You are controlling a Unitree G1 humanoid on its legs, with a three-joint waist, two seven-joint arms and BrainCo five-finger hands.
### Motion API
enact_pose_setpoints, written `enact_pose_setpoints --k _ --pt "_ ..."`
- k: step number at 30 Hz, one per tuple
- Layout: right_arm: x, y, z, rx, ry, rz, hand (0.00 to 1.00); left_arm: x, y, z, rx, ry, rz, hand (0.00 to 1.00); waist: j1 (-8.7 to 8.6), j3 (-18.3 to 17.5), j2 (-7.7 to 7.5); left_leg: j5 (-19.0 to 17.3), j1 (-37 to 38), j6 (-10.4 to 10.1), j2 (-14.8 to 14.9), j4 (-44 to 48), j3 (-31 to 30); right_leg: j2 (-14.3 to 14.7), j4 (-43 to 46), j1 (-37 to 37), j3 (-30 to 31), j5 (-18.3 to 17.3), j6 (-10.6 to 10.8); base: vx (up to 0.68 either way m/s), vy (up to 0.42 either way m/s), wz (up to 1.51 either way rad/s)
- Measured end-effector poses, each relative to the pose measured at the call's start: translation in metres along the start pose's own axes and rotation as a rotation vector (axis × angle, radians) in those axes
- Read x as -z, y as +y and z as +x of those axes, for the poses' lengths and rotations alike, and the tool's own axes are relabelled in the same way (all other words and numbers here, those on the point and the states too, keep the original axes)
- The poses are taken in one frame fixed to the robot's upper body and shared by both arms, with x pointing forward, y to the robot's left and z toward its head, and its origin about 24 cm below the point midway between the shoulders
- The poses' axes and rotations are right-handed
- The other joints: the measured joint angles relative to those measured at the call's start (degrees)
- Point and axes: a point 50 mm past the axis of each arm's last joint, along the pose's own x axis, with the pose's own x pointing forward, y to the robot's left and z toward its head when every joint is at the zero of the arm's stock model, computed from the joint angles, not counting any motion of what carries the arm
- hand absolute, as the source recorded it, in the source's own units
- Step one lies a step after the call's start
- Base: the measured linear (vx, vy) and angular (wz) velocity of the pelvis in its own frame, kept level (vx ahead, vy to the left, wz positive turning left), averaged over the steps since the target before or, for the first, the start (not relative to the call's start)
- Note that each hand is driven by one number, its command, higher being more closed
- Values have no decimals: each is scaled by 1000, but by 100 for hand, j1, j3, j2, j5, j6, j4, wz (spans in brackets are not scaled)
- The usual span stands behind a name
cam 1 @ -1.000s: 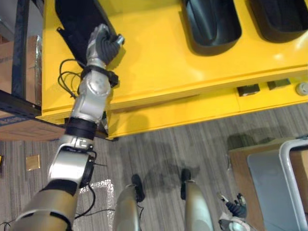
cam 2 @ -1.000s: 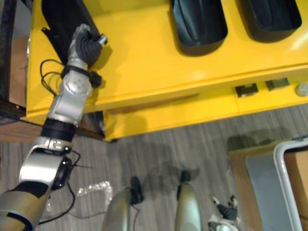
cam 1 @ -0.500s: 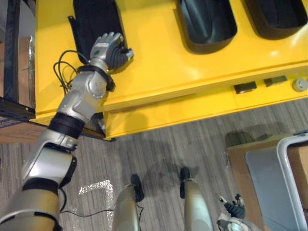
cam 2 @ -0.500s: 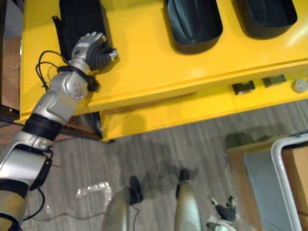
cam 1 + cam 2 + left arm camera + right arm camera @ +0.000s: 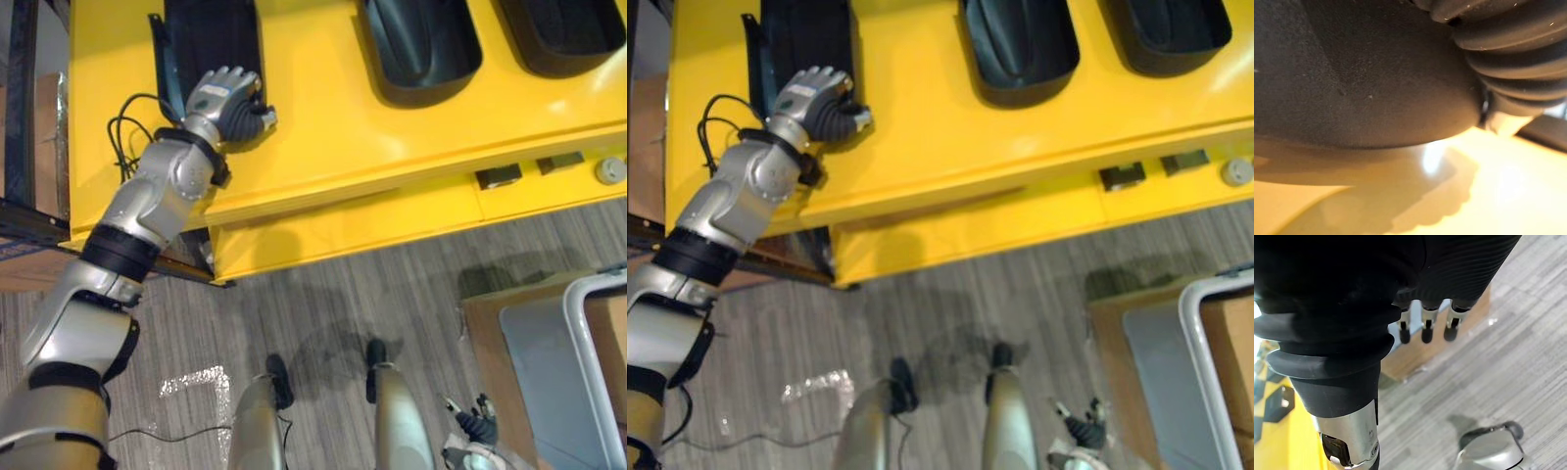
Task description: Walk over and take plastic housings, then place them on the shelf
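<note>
A long black plastic housing (image 5: 209,37) lies at the far left of the yellow table (image 5: 372,137). My left hand (image 5: 228,96) sits on its near end with its fingers curled round that end. In the left wrist view the housing's dark rounded surface (image 5: 1352,73) lies right under the palm, just above the yellow top. My right hand (image 5: 475,426) hangs low beside my body over the floor. Its fingers (image 5: 1425,328) are straight and hold nothing.
Two more black housings (image 5: 421,44) (image 5: 563,29) lie further right on the table. A dark shelf frame (image 5: 24,117) with cardboard boxes stands at the left. A brown box with a grey rail (image 5: 588,333) sits on the floor at the lower right.
The camera shifted a little at first. The left hand and the housing's near end have since slid right, and the housing now lies straighter. The right hand has stayed put.
</note>
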Motion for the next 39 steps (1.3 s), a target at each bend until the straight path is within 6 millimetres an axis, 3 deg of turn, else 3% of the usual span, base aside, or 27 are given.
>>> enact_pose_setpoints --k 12,21,25,29,39 --pt "1 -1 0 2 3 -4 0 -7 4 3 -57 -5 -43 0 80 -1 35 -57 -34 27 13 96 -12 -1 48 0 -3 -37 -22 0 0 0" --pt "0 -2 0 5 3 -5 0 -14 15 9 -299 83 -277 0 91 -12 74 -85 -87 46 -35 188 -58 -66 148 -5 -24 -100 15 4 4 3" --pt "0 -2 0 10 0 -6 0 -24 16 0 -430 88 -376 0 83 -12 74 -85 -78 46 -40 194 -88 -79 149 21 -49 -101 16 0 0 0" --pt "-1 -3 1 31 -4 -8 0 -20 21 -14 -545 131 -417 0 88 -13 74 -90 -63 51 -36 202 -80 -78 152 42 -62 -101 16 0 0 0" --pt "-3 -3 1 43 -14 -24 0 -21 22 -42 -605 118 -428 0 91 -61 101 -217 27 78 16 299 -13 -12 118 120 -1 -110 16 8 2 -5"
